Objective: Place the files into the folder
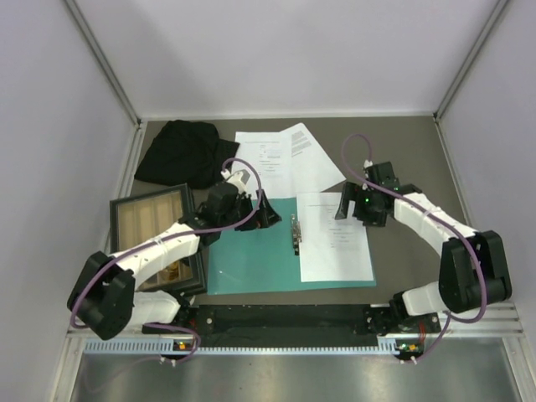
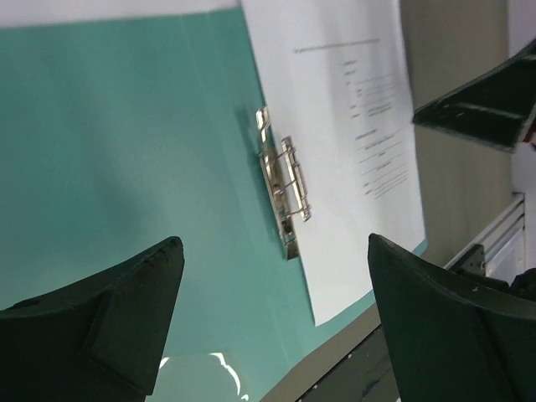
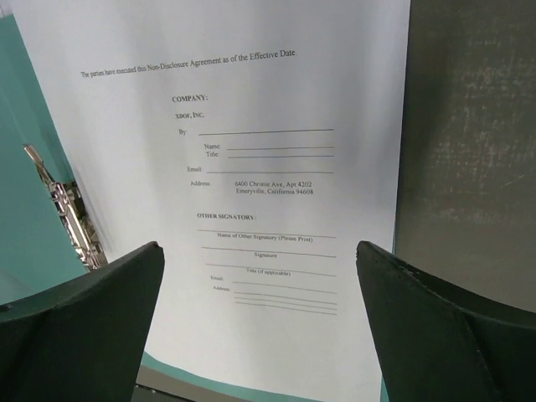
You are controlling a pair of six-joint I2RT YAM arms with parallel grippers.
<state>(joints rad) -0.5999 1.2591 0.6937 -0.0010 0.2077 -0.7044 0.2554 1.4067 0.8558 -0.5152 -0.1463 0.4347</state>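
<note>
The teal folder (image 1: 247, 260) lies open on the table, with a metal clip (image 1: 295, 233) along its spine. One white printed sheet (image 1: 335, 243) lies flat on its right half. Two more sheets (image 1: 280, 155) lie overlapping on the table behind the folder. My left gripper (image 1: 261, 213) is open and empty over the far edge of the folder's left half (image 2: 126, 151). My right gripper (image 1: 353, 209) is open and empty above the top of the sheet on the folder (image 3: 276, 167). The clip (image 2: 283, 184) and that sheet (image 2: 335, 126) also show in the left wrist view.
A dark-framed wooden tray (image 1: 155, 230) stands left of the folder, under my left arm. A black cloth (image 1: 184, 151) lies at the back left. The enclosure's walls close in on the left, right and back. The table's metal front rail (image 1: 293, 322) runs below the folder.
</note>
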